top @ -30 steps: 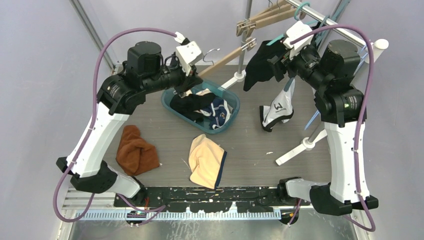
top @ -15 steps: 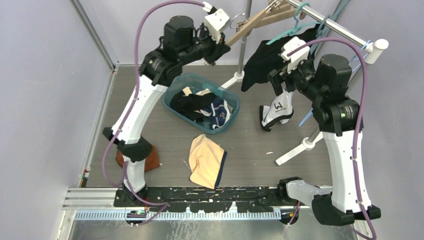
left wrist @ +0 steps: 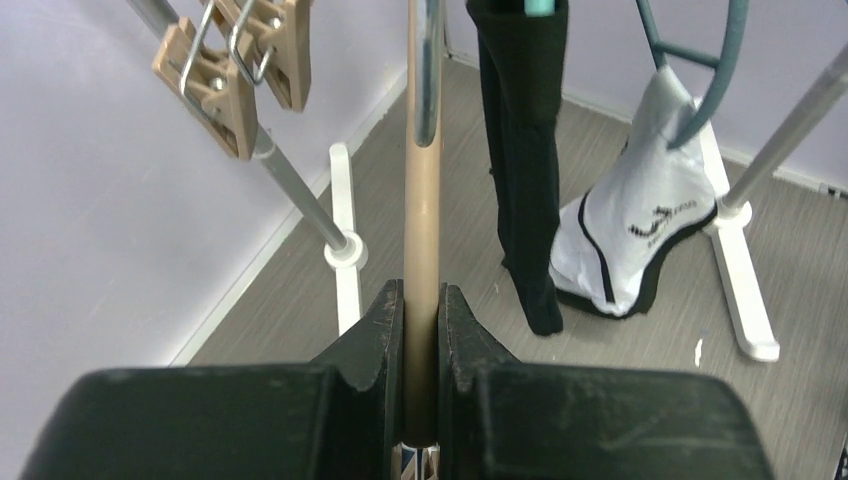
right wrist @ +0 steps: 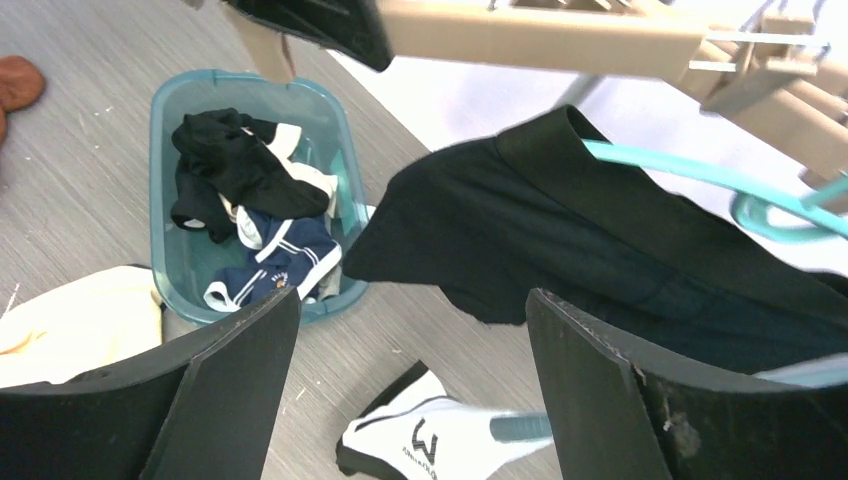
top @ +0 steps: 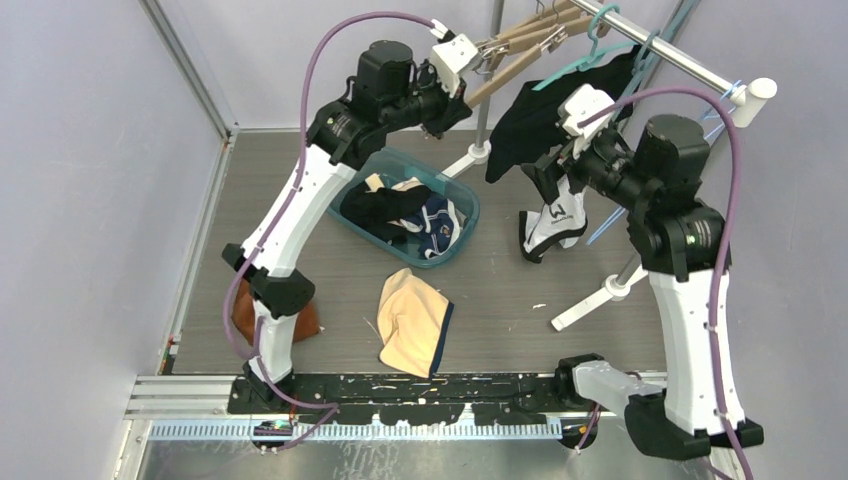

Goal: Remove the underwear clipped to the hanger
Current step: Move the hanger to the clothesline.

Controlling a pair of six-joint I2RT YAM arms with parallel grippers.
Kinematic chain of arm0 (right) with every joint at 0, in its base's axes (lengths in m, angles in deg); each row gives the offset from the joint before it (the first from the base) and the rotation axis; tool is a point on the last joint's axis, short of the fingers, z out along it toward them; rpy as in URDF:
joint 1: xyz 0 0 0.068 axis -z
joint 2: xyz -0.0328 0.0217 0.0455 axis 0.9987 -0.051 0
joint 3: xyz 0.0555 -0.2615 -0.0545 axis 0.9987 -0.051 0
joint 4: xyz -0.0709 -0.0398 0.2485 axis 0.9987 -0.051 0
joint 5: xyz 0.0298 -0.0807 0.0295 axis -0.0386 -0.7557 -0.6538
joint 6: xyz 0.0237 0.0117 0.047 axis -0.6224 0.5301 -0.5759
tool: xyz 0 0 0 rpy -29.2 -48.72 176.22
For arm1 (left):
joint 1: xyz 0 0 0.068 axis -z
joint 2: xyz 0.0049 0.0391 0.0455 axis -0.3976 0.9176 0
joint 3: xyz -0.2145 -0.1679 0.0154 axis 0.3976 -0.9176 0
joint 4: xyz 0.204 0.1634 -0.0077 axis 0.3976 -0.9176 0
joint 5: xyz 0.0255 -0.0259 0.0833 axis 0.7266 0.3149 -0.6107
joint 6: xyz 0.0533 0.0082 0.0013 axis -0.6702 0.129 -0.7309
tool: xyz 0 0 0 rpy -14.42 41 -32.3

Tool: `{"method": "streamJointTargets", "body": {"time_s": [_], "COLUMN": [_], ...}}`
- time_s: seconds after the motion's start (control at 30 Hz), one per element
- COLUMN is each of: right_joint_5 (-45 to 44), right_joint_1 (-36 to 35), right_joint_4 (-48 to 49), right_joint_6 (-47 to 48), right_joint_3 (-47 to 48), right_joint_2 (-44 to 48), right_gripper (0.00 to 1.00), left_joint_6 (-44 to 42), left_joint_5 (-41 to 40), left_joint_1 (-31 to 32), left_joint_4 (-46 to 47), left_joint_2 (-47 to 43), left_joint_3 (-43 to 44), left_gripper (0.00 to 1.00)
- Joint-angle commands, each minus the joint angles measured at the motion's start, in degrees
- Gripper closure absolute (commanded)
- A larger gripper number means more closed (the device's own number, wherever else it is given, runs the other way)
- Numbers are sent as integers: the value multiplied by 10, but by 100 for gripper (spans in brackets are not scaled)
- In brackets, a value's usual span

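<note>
Bin (right wrist: 158, 160) holding black and navy underwear (right wrist: 255, 210), left fingers (left wrist: 370, 345) clamping tan hanger (left wrist: 423, 230), right fingers (right wrist: 230, 390) wide

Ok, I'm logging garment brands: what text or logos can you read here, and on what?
"W": a black logo mark on the white underwear.
Small lettering beneath that mark: too blurred to read.
Nothing else is legible.

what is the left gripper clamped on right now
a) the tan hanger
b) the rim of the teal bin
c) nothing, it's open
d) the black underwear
a: in the left wrist view the left gripper has both fingers pressed against the tan hanger, while the black underwear hangs apart from it.
</note>
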Motion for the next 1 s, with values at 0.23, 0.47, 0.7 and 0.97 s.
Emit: {"method": "streamJointTargets", "body": {"time_s": [0.23,0.47,0.7,0.97], "right_joint_5": [129,-17,114,20], "right_joint_1": [0,1,-28,-140], "right_joint_4": [88,99,-3,168], "right_joint_6": [-72,-162,-88,-6], "right_joint_3": [96,120,5,-276], "right_joint_2": [-83,-101,-79,-70], "right_gripper": [8,11,15,13], "left_joint_6": [-98,-97,-124,-115], "left_joint_5": [-2,-88,-169,-221], "left_joint_1": [0,0,0,-47], "left_joint_4": [-8,-10,-21,-12], "left_joint_2": [-234,-324,-375,-401], "left_joint_3": [-184,-280,-373,-430], "left_gripper": [100,100,100,100]}}
